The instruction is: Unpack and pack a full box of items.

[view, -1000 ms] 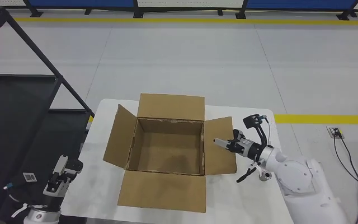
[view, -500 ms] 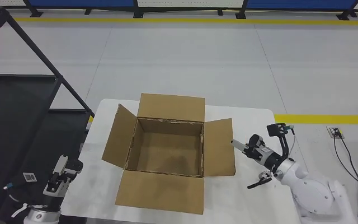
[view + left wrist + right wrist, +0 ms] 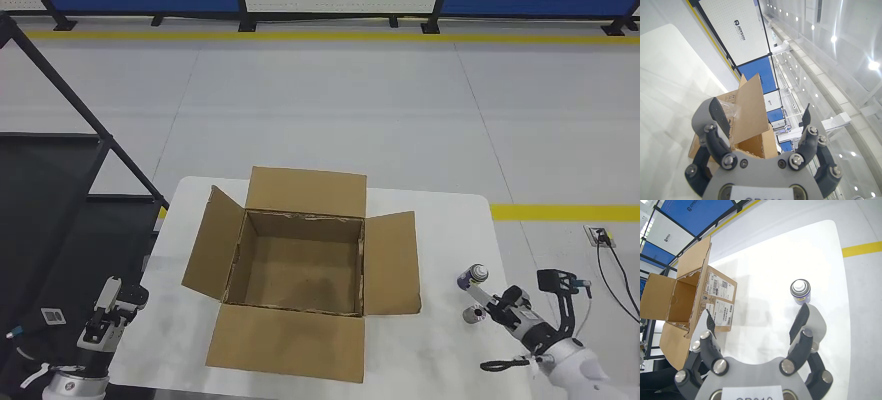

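Cardboard box (image 3: 305, 190) sits mid-desk with all four flaps thrown open, plain brown corrugated board, torn and ragged along the inner rim, and bare inside as far as the top view sees. On its outer wall facing the right arm are white shipping labels (image 3: 721, 298) carrying barcodes, a square code and small handling symbols – the print is too small to make out. A spray can (image 3: 800, 291) stands upright on the white, round-cornered desk (image 3: 440, 210), well apart from the box on the right arm's side. It is a metal cylinder with a silver rim, a white cap and a blue-purple body with a yellow band.

The right end effector (image 3: 757, 313) has its fingers spread wide and holds nothing. One ribbed black pad (image 3: 800, 321) sits just beside the can – whether they touch, I cannot tell. The left end effector (image 3: 761, 108) is also spread wide and empty-handed. It sits high, off the desk's left edge, with the box ahead of it.
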Robot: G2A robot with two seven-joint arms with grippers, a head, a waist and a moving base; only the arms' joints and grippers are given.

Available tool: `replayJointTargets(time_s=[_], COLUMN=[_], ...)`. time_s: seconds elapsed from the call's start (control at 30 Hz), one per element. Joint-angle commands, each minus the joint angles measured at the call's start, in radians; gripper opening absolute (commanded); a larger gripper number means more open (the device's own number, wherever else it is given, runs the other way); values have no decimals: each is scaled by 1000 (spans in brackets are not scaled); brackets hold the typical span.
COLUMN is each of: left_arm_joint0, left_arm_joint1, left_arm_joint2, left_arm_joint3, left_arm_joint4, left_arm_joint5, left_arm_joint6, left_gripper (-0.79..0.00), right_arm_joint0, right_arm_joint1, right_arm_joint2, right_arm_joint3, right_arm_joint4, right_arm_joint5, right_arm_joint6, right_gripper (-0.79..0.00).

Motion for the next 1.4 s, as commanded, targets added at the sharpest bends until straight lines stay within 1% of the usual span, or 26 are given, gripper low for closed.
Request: replayJointTargets(time_s=[0.0, 0.13, 0.2, 0.27, 0.3, 0.37, 0.43, 0.57, 0.67, 0.73, 0.77, 1.0, 1.07, 1.1, 1.13, 1.17, 1.2, 1.23, 1.37], left_arm_joint0=[0, 0, 0, 0, 0, 0, 0, 0, 0, 0, 0, 0, 0, 0, 0, 0, 0, 0, 0], left_arm_joint1=[0, 0, 0, 0, 0, 0, 0, 0, 0, 0, 0, 0, 0, 0, 0, 0, 0, 0, 0], left_arm_joint2=[0, 0, 0, 0, 0, 0, 0, 0, 0, 0, 0, 0, 0, 0, 0, 0, 0, 0, 0], left_arm_joint3=[0, 0, 0, 0, 0, 0, 0, 0, 0, 0, 0, 0, 0, 0, 0, 0, 0, 0, 0], left_arm_joint4=[0, 0, 0, 0, 0, 0, 0, 0, 0, 0, 0, 0, 0, 0, 0, 0, 0, 0, 0], left_arm_joint5=[0, 0, 0, 0, 0, 0, 0, 0, 0, 0, 0, 0, 0, 0, 0, 0, 0, 0, 0], left_arm_joint6=[0, 0, 0, 0, 0, 0, 0, 0, 0, 0, 0, 0, 0, 0, 0, 0, 0, 0, 0], left_gripper=[0, 0, 0, 0, 0, 0, 0, 0, 0, 0, 0, 0, 0, 0, 0, 0, 0, 0, 0], right_arm_joint0=[0, 0, 1, 5, 3, -10, -12, 24, 64, 93, 107, 179, 194, 201, 207, 212, 217, 222, 243], right_arm_joint1=[0, 0, 1, 3, 3, 7, 8, 13, 13, 12, 12, 12, 11, 11, 11, 11, 11, 11, 11], right_arm_joint2=[0, 0, -17, -45, -52, -77, -105, -138, -179, -198, -209, -224, -230, -233, -235, -235, -234, -234, -235], right_arm_joint3=[0, 0, 4, 3, 10, 15, 44, 117, 173, 208, 222, 308, 325, 332, 336, 341, 348, 353, 371], right_arm_joint4=[0, 0, -38, -149, -199, -416, -477, -581, -651, -664, -661, -630, -624, -615, -611, -603, -593, -590, -575], right_arm_joint5=[0, 0, -2, -4, 14, 54, 44, 14, 15, 16, -1, -32, -32, -36, -44, -52, -55, -55, -55], right_arm_joint6=[0, 0, 4, -29, -56, -82, -86, -22, 13, 45, 60, 123, 141, 151, 159, 164, 171, 179, 201], right_gripper=[0, 0, 0, 0, 0, 0, 0, 0, 0, 0, 0, 0, -403, -446, -520, -570, -646, -785, -785])
